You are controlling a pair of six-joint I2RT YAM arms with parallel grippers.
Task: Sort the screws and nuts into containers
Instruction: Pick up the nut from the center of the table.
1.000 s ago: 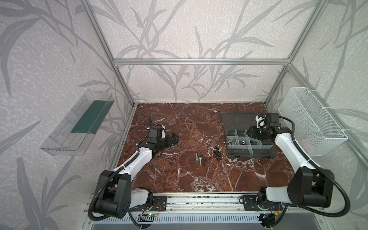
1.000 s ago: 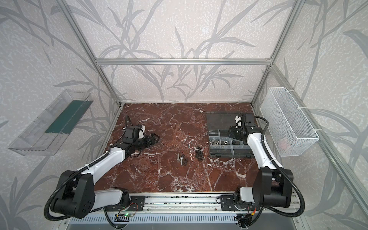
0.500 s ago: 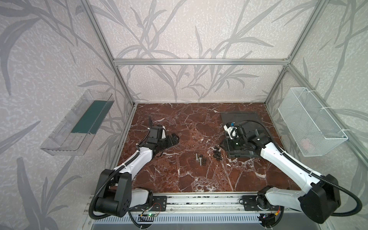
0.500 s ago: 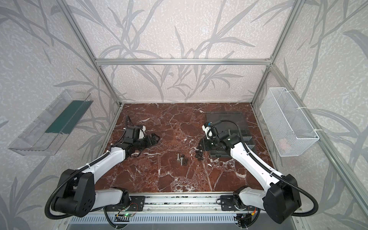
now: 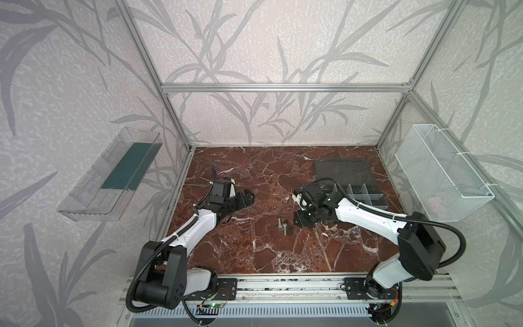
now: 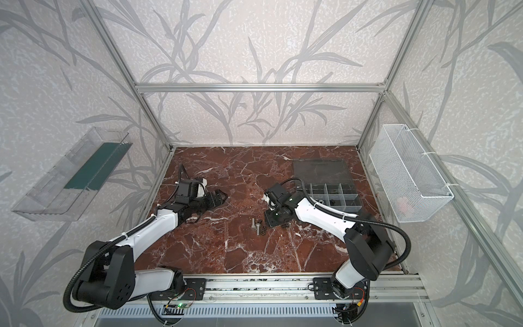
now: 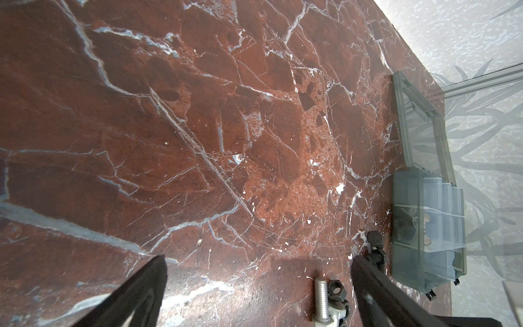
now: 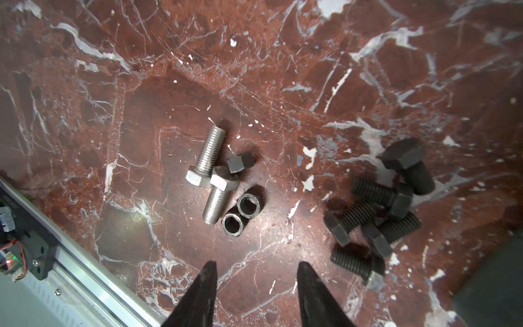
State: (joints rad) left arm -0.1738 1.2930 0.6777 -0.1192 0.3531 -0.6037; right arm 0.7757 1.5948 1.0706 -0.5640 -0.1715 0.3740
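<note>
Along the front rail (image 5: 283, 286), both arm bases are sitting, one at each end. Mid-worktop (image 5: 254, 254), just beyond: two silver screws (image 8: 208, 154) are lying side by side, heads touching, shafts pointing opposite ways. Three black nuts (image 8: 249, 205) are lying close against them: one tilted beside the heads, two touching each other beside one shaft, holes showing. Right hand (image 8: 257, 269) is hanging low just short of that pair of nuts, fingers standing apart, gripping nothing. Off to its side, toward the organiser box (image 5: 365, 192), five black screws (image 8: 382, 206) are lying in a loose heap, some crossing. Left hand (image 7: 259, 263) is hanging low over the left part of the worktop, well apart from the fasteners, fingers spread wide and holding nothing, pointing across toward the silver screws. Farther back on the right, the organiser box is sitting open; a few small pieces are showing in its compartments (image 6: 348, 202), too small to tell by kind. Its lid (image 5: 342, 170) is lying flat right behind it. On the side walls, a clear tray (image 5: 113, 175) and a wire basket (image 5: 441, 175) are hanging.
</note>
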